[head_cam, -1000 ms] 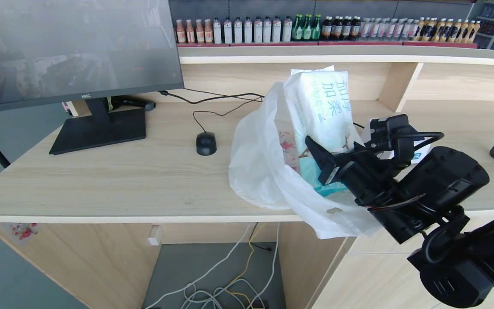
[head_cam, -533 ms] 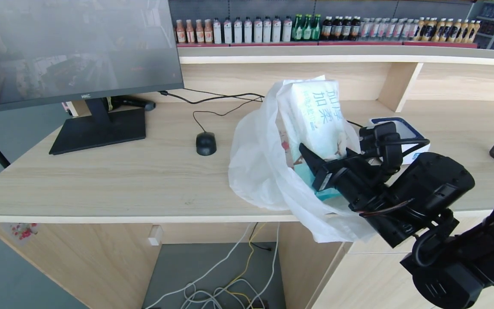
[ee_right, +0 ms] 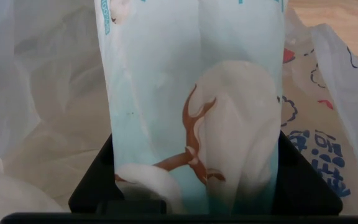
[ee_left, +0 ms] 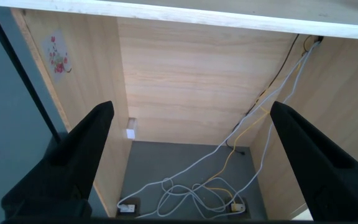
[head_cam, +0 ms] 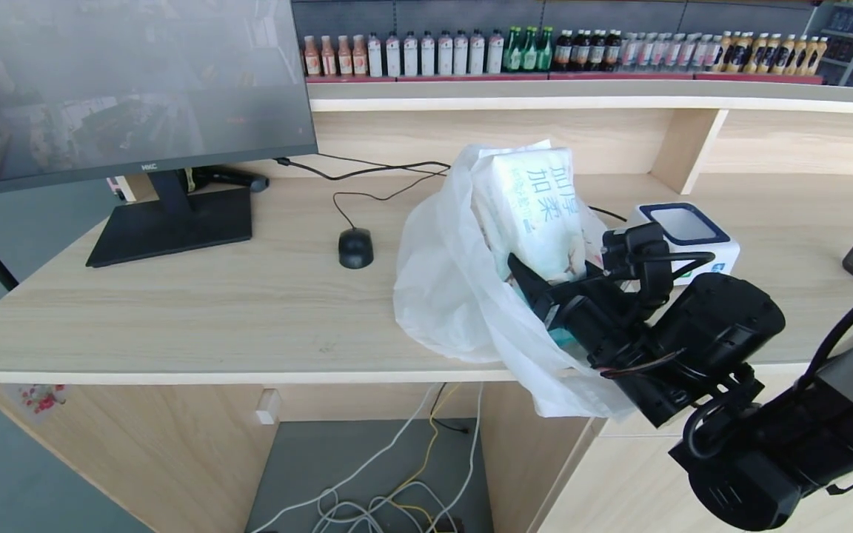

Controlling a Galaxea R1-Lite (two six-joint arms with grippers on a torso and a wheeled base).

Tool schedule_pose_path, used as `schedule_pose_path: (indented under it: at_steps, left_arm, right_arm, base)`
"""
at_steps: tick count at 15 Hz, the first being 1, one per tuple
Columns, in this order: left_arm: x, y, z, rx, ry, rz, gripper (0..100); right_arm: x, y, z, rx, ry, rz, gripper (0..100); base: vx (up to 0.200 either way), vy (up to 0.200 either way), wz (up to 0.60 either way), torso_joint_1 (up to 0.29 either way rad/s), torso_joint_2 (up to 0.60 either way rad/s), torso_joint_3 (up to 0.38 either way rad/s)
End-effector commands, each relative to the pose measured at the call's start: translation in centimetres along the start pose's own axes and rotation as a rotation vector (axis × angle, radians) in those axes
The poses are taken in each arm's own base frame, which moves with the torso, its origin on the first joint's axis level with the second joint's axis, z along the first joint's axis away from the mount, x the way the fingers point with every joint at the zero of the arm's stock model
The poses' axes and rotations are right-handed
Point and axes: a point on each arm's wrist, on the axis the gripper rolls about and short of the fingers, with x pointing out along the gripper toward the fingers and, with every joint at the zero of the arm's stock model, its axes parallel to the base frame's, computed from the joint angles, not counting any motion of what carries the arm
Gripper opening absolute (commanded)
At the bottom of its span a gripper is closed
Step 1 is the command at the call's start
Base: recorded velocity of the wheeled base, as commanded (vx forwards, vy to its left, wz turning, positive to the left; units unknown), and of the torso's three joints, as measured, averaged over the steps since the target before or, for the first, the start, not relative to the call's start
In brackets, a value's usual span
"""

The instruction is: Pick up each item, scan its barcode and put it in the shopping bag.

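One monitor (head_cam: 130, 81) fills the upper left. One mouse (head_cam: 355, 248) sits left of centre on the worktop (head_cam: 175, 311). At centre, one white shopping bag (head_cam: 441, 296) stands open. One tissue pack (head_cam: 537, 207) is lowered partly into it, clamped between the right gripper (head_cam: 549, 285) fingers. One scanner (head_cam: 686, 229) stands just to the right. The left gripper (ee_left: 191, 109) fingers are spread wide apart below the worktop. Likely risk: the limp bag overhangs the front edge, so pushing the pack in could drag it off.

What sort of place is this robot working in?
Most likely a shop checkout. Rows of bottles line the shelf behind, a scanner and a monitor stand on the counter, and the right gripper holds a tissue pack partly inside a shopping bag.
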Motion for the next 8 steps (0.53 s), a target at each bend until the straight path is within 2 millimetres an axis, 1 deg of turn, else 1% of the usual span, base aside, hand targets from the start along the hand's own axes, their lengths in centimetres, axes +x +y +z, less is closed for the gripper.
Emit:
schedule_pose_path:
  at_steps: [1, 4, 8]
  left_arm:
    - [0.00, 0.00, 0.00, 0.000, 0.000, 0.000, 100]
    - [0.00, 0.00, 0.00, 0.000, 0.000, 0.000, 100]
    - [0.00, 0.00, 0.00, 0.000, 0.000, 0.000, 100]
  right_arm:
    - [0.25, -0.02, -0.90, -0.005, 0.029, -0.001, 0]
    - [0.74, -0.35, -0.81, 0.020, 0.016, -0.018, 0]
    - [0.58, -0.40, -1.18, 0.026, 0.031, -0.020, 0]
  base:
    - [0.000, 0.000, 0.00, 0.000, 0.00, 0.000]
    - [0.000, 0.000, 0.00, 0.000, 0.00, 0.000]
    - [0.000, 0.000, 0.00, 0.000, 0.00, 0.000]
